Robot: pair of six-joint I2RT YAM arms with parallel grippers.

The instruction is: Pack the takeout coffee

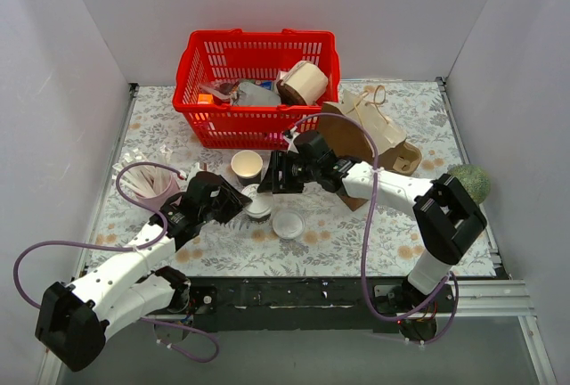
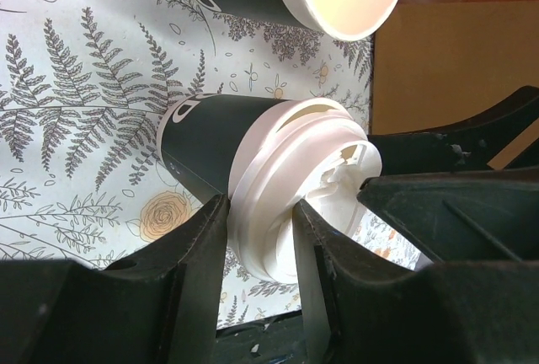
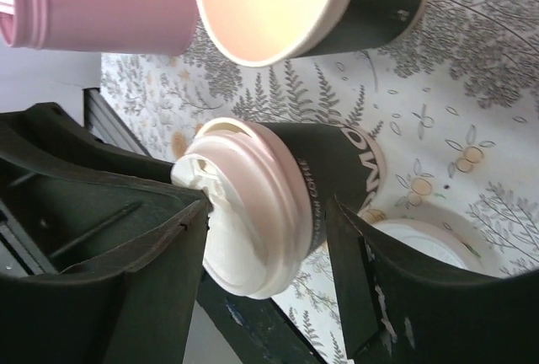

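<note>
Where the two arms meet, centre of the top view: takeout coffee [image 1: 259,204] on the floral worktop [image 1: 401,225].
Left end effector [image 2: 261,238]: fingers pressed against the lid's rim, closed on the takeout coffee.
Right end effector [image 3: 269,238]: jaws spread wide, straddling the cup; contact cannot be told.
Surroundings: lidless cup [image 1: 247,166] just above; loose lid [image 1: 288,225] lower right; pink container [image 1: 147,184] left; red basket [image 1: 258,86] at top.
Writing: "COFFEE" is read on the cup wall.

Red basket [image 1: 214,55], lidless cup [image 1: 247,165], loose lid [image 1: 288,225], pink container [image 1: 147,184].
</note>
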